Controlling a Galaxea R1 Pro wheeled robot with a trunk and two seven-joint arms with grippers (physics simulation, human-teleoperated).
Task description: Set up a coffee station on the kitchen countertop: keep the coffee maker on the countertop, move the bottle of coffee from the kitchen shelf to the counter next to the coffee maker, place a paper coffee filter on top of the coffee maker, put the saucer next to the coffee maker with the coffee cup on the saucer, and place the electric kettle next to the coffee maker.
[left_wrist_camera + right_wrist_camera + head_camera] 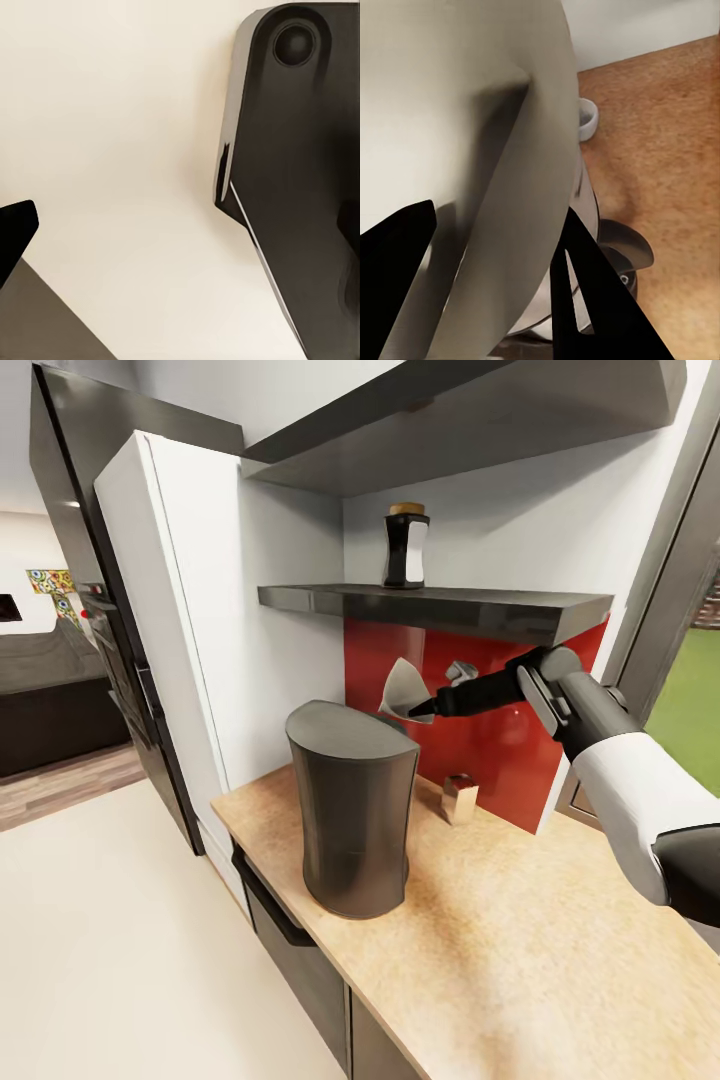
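Note:
The dark grey coffee maker [350, 815] stands on the wooden countertop [520, 950] near its left end. My right gripper [428, 707] is shut on a pale paper coffee filter [404, 688], held in the air just above and behind the maker's top right edge. The filter [465, 150] spreads between the black fingers [581, 300] of that gripper [487, 292] in the right wrist view. The bottle of coffee [406, 548], dark with a white label and tan lid, stands on the dark shelf [440, 606]. A black fingertip [15, 232] shows over cream floor in the left wrist view.
A small shiny metal object [459, 798] sits on the counter against the red backsplash [500, 740]. Under the filter, a white cup rim [588, 120] and a silvery, dark-based object [615, 259] rest on the counter. A tall white cabinet [200, 630] stands left of the counter.

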